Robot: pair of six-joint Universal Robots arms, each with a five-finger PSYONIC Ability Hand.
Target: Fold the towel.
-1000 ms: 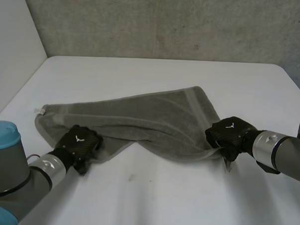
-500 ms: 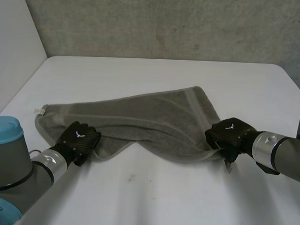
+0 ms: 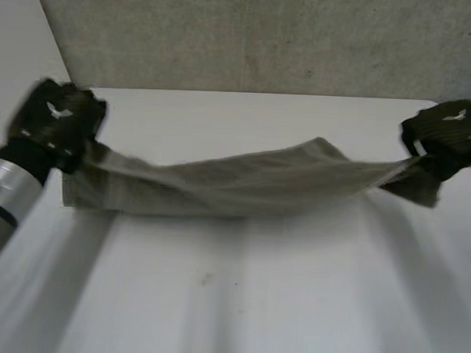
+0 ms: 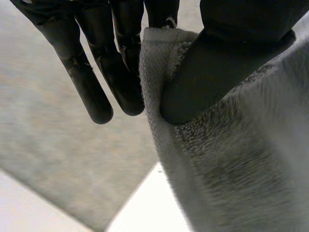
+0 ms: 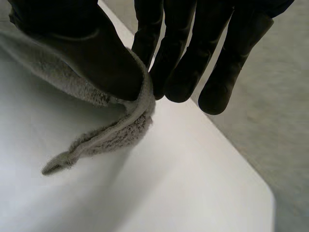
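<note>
At the upper left of the head view, my left hand (image 3: 56,120) is clamped on one end of the towel (image 3: 243,181), and at the upper right my right hand (image 3: 448,133) is clamped on the other end. Between them the grey towel hangs stretched across the middle of the frame, sagging toward its centre. Its lower edge is close over the white table (image 3: 253,302), and I cannot tell whether it touches the surface. Below my left hand the cloth drops in a broader flap, and a short tail of it hangs down below my right hand. Behind the table stands a grey concrete wall (image 3: 265,37).

Seen from my left wrist, my left thumb (image 4: 227,63) presses into the thick pile. The hemmed edge runs up between it and my fingers (image 4: 116,72), which are nearly straight and close together, so the towel is pinched there. The rest of the cloth falls away beyond the thumb tip.

Seen from my right wrist, my right thumb (image 5: 96,58) pins a fold of the hem against that hand's straight, side-by-side fingers (image 5: 178,72). A loose corner curls out just past the thumb tip, above the white table
</note>
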